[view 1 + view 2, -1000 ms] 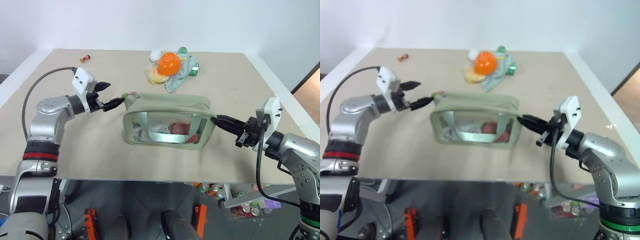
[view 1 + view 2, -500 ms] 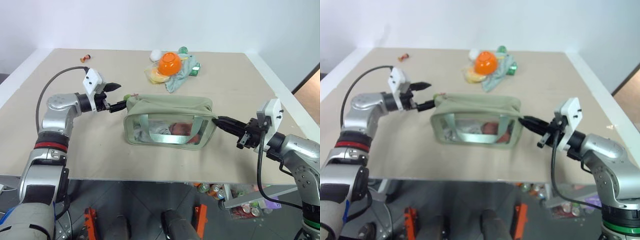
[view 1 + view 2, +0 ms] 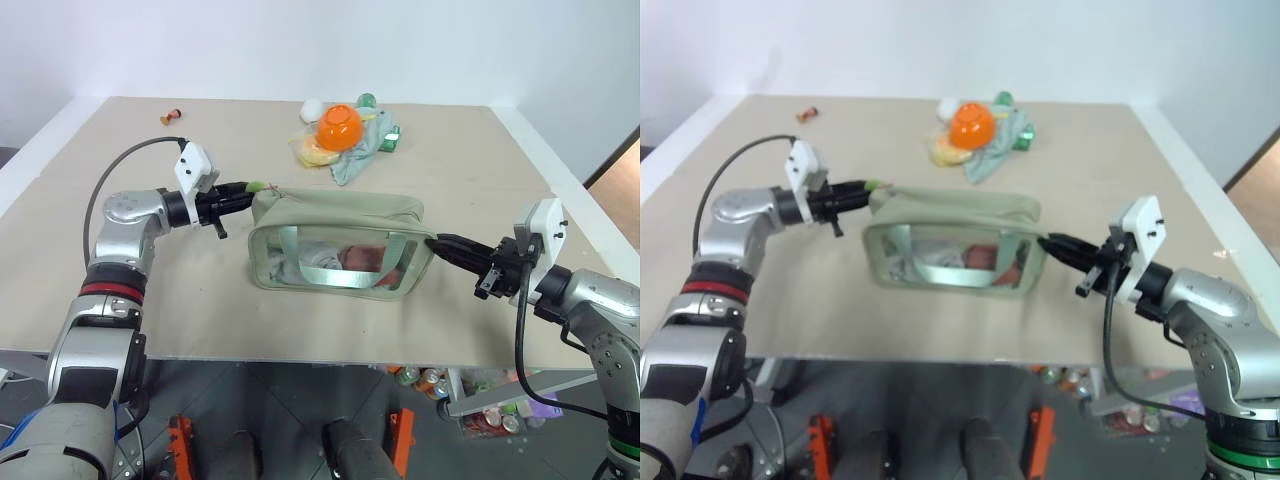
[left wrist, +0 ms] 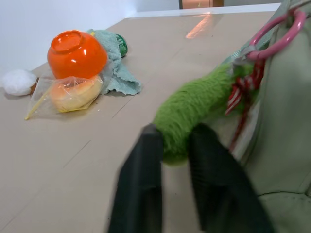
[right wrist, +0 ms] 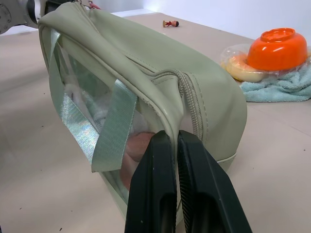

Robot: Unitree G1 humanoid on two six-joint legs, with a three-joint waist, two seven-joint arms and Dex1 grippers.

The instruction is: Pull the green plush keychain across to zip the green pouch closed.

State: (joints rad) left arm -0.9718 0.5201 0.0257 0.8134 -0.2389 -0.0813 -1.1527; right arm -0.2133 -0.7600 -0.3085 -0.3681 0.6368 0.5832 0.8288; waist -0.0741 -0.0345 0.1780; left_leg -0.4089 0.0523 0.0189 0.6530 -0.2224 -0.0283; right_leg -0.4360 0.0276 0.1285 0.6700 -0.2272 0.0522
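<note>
Green pouch (image 3: 336,238): sage-green fabric bag with a clear window and pale straps, standing at centre frame on the beige surface (image 3: 200,310). A reddish item shows blurred through the window.

Green plush keychain (image 4: 194,104): lime-green fuzzy sausage shape, hung from a pink ring (image 4: 282,34) at the pouch's left end, at left of centre in the head views (image 3: 255,187).

Left pincer (image 3: 243,192): reaching level from the left side of the frame, its two black fingers (image 4: 141,189) closed on the free end of the keychain; the plush is squeezed between them.

Right pincer (image 3: 437,243): reaching level from the right side of the frame, fingers pressed together, nipping the pouch's right end at the seam beside the zipper (image 5: 187,99).

Orange bowl (image 3: 338,126): upside down at upper centre, resting on a pale green cloth (image 3: 355,160).

Clear plastic bag (image 4: 63,94): holds a yellow-orange item, just beside the bowl.

White ball (image 4: 18,81): fluffy, near the bag.

Small figure (image 3: 170,118): red and yellow, lying at upper left, well apart from the rest.
</note>
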